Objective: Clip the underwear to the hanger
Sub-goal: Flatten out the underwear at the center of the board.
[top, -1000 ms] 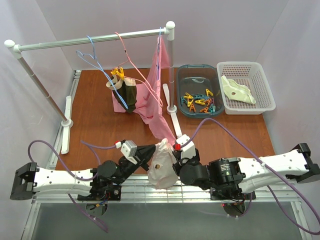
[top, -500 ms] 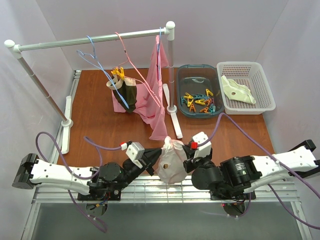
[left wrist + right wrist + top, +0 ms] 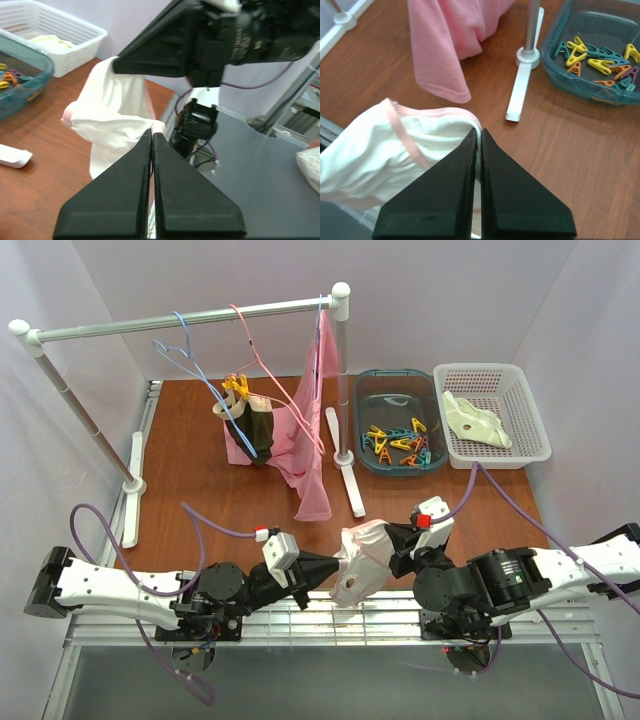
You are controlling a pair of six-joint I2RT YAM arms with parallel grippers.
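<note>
Holding the underwear (image 3: 362, 560) stretched between both claws, we are keeping it in the air in front of the drying rack (image 3: 190, 318), well apart from the rack's bar. The left claw (image 3: 336, 568) is pinching shut on one edge of the fabric. The right claw (image 3: 391, 537) is pinching shut on the pink-trimmed band at the opposite side.

The underwear is looking pale, almost white with a faint pink tint, thin and crumpled. A narrow pink edging is running along its opening, and the cloth is sagging in soft folds between the two grips.

The light-blue hanger (image 3: 195, 365) is hanging tilted by its hook from the rack's bar, toward the left end and well apart from the underwear. A pink hanger (image 3: 262, 360) is hanging just beside it on the same bar. A pink cloth (image 3: 308, 440) is draping down near the rack's right post. A tub of pegs (image 3: 397, 435) is sitting just right of that post.
</note>
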